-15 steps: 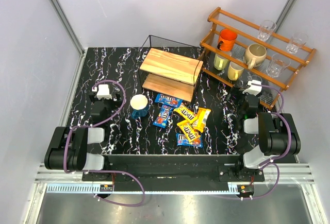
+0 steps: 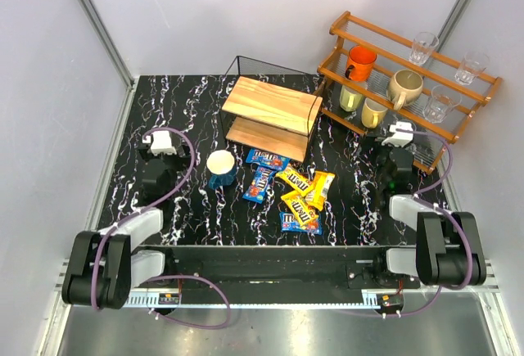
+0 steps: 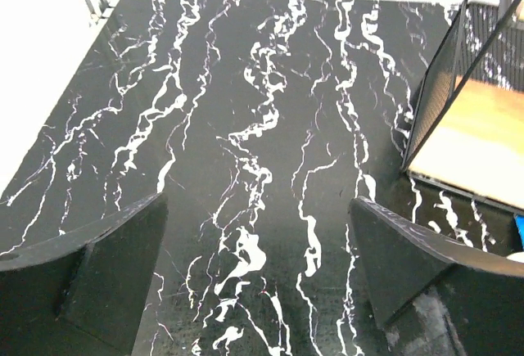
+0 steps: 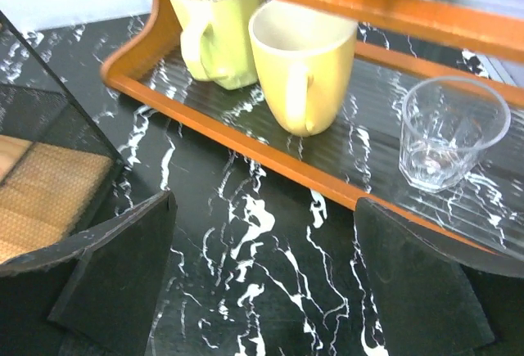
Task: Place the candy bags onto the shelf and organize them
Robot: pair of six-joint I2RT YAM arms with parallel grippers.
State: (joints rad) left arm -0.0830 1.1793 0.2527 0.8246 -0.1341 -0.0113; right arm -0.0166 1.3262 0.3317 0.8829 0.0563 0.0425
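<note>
Six candy bags lie on the black marble table in front of the shelf: blue ones (image 2: 268, 159), (image 2: 260, 184), (image 2: 300, 223) and yellow ones (image 2: 293, 178), (image 2: 320, 187), (image 2: 300, 205). The two-tier wooden shelf (image 2: 270, 104) in a black wire frame stands behind them; its lower board shows in the left wrist view (image 3: 479, 139) and the right wrist view (image 4: 41, 188). My left gripper (image 2: 160, 145) is open and empty at the table's left. My right gripper (image 2: 399, 137) is open and empty at the right, near the orange rack.
A blue cup with white inside (image 2: 221, 166) stands left of the bags. An orange-brown rack (image 2: 409, 69) holds mugs and glasses at the back right; its yellow mugs (image 4: 299, 65) and a glass (image 4: 450, 131) are close before the right gripper.
Both arms have stretched forward a little; the grippers moved slightly away from the bases. The bags, cup and shelf have not moved.
</note>
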